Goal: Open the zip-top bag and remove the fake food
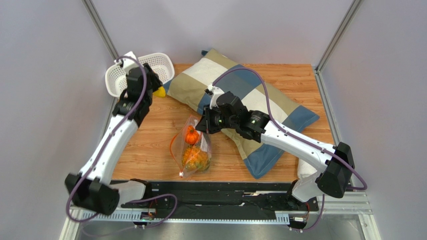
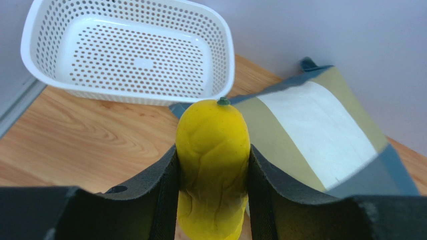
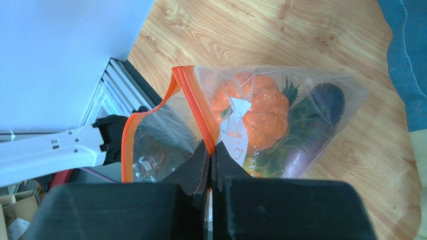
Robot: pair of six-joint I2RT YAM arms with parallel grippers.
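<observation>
The clear zip-top bag [image 1: 193, 150] hangs over the wooden table, its orange zip strip [image 3: 193, 100] open. Inside I see an orange-red round piece [image 1: 191, 135], the orange pineapple [image 1: 195, 158] and, in the right wrist view, a purple eggplant [image 3: 321, 120]. My right gripper [image 3: 211, 150] is shut on the bag's zip strip and holds that edge up; it also shows in the top view [image 1: 206, 123]. My left gripper [image 2: 213, 175] is shut on a yellow fake food piece [image 2: 213, 165] and holds it near the white basket [image 2: 135, 55], at the table's back left [image 1: 159, 87].
A patchwork pillow [image 1: 240, 95] lies across the back and right of the table [image 1: 150, 145], its corner beside the yellow piece [image 2: 310, 130]. The white perforated basket [image 1: 163, 62] stands at the back left corner. Grey walls enclose the table.
</observation>
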